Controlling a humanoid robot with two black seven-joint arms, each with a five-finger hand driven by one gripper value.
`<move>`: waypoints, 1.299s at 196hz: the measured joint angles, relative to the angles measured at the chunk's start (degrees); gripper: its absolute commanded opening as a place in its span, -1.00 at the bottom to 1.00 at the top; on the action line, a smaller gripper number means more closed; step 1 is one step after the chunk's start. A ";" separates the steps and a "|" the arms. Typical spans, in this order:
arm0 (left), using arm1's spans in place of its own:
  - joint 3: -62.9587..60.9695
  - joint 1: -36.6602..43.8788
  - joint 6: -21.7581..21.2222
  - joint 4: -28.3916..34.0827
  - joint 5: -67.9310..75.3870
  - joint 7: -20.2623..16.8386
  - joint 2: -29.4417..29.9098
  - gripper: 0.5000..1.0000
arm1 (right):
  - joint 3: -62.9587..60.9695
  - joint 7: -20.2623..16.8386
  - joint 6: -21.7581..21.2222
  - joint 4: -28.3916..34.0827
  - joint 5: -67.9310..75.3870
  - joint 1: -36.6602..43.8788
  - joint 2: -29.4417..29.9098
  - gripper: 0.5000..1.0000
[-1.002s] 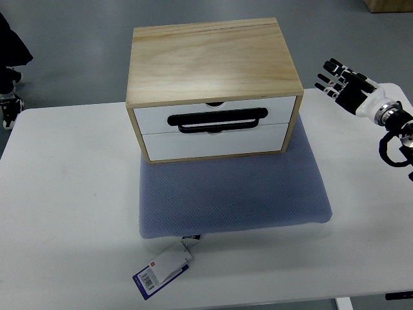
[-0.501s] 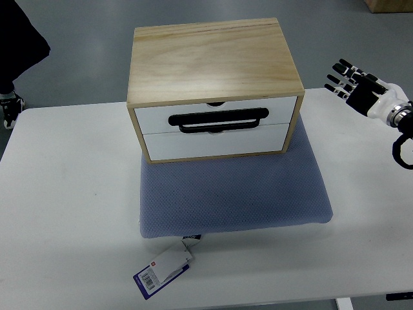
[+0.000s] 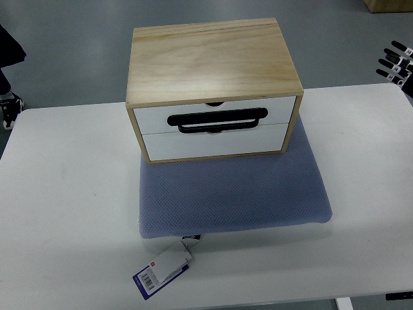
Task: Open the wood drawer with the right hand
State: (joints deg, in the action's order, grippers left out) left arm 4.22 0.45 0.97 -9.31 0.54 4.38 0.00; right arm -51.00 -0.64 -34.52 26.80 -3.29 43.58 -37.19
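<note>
The wood drawer box [image 3: 213, 87] sits in the upper middle of the frame, on a blue-grey mat [image 3: 232, 194] that spreads toward the bottom of the frame. Its face shows two white drawer fronts, both flush with the frame — nothing is open yet. A black bar handle [image 3: 217, 119] runs across the upper drawer front, just above the seam between the two.

The right robot hand [image 3: 395, 61] shows only at the upper right edge of the frame, well apart from the box; a few dark fingers [image 3: 387, 63] look extended with nothing in them, so it reads as released.

Judging by its look, the box is light, stiff plywood, and the painted fronts are smooth and probably slippery, so the handle is the place to take hold — fingers hooked behind the bar near its middle, pulling straight toward the bottom of the frame. The soft mat may let the whole box slide or tip forward if the drawer sticks.

A tag with a barcode [image 3: 161, 270] lies at the mat's lower left corner.
</note>
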 measured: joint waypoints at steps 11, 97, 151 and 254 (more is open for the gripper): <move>0.00 -0.03 0.00 0.00 0.00 0.00 0.00 1.00 | -0.05 0.89 -0.31 0.00 -1.56 0.21 -1.78 0.79; 0.00 0.00 -0.03 0.00 0.00 0.01 0.00 1.00 | -0.24 4.77 -0.50 15.58 -12.15 0.46 -16.07 0.79; 0.00 -0.02 -0.01 0.00 -0.02 0.01 0.00 1.00 | -1.91 4.01 -0.49 24.54 -19.35 2.35 -18.32 0.80; 0.00 -0.01 0.00 -0.01 -0.02 0.01 0.00 1.00 | -1.84 -1.60 -0.46 53.15 -26.10 2.14 -17.24 0.80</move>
State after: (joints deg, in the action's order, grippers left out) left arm 4.22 0.44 0.96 -9.32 0.52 4.39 0.00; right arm -52.84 -2.25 -34.98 79.95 -29.39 45.72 -54.43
